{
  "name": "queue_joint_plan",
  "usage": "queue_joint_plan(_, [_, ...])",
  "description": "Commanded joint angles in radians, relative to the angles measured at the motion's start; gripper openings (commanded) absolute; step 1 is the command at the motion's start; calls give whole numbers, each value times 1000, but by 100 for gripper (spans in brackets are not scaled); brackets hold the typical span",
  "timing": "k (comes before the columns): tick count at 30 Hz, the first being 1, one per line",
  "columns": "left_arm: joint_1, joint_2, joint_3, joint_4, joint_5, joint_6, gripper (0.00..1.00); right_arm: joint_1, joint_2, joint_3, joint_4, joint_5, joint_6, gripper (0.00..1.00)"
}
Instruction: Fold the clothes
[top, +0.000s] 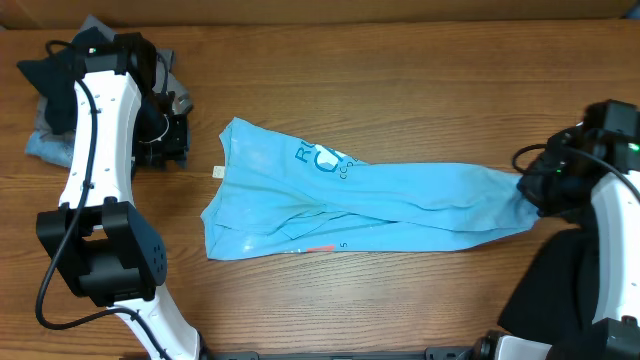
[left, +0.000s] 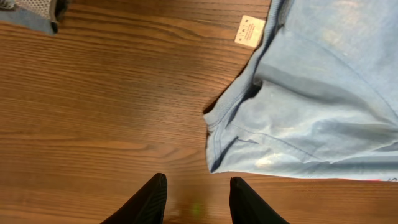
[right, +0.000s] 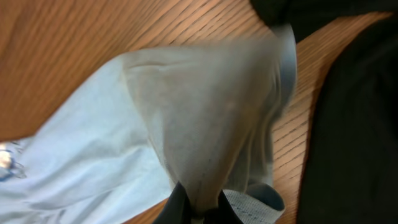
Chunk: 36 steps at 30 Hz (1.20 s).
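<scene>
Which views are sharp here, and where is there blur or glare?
Overhead: sharp, evenly lit, no harsh glare on the table. Left wrist: crisp wood grain and blue shirt hem. Right wrist: blurred; shirt cloth held in the right pincer looks soft, black shirt featureless.

My overhead looks straight down on the whole tabletop (top: 400, 80); both wrist views sit close, sharing its blue shirt (top: 400, 205).

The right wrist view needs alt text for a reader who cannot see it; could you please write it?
The right tool pinches a bunched fold of the light blue T-shirt at the bottom centre, the cloth fanning up and away over the wooden table. A black garment lies along the right edge.
</scene>
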Motion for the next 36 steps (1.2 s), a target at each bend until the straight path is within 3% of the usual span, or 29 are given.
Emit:
queue_joint_plan(1, [-2,-13,-5,4,32,0,36,63,4,-2,0,131,37,4])
queue_joint_plan(10, [-2,-13,-5,3,32,0,35,152,100,-2,-3,308,132,4])
queue_joint_plan(15, [-2,-13,-5,4,32,1,36,180,142,-2,0,285,135,4])
queue_joint_plan(23, [-2,-13,-5,4,32,0,36,414,159,-3,6,257,135,4])
queue_joint_plan(24, [-2,-13,-5,4,32,0,36,442,170,-3,5,259,135,14])
queue_joint_plan(25, [-2,-13,-5,4,32,0,36,466,181,-3,4,275,135,35])
queue_joint_plan(26, [-2,-13,-5,3,32,0,36,481,192,-3,2,296,141,47])
queue_joint_plan(27, [-2,-13,-5,3,32,1,36,491,199,-2,-5,328,169,51])
queue_joint_plan(31, [-2,-13,-5,3,31,5,36,488,192,1,-3,347,187,42])
queue_joint_plan(36, [-2,-13,-5,5,31,5,36,436,159,1,7,306,187,38])
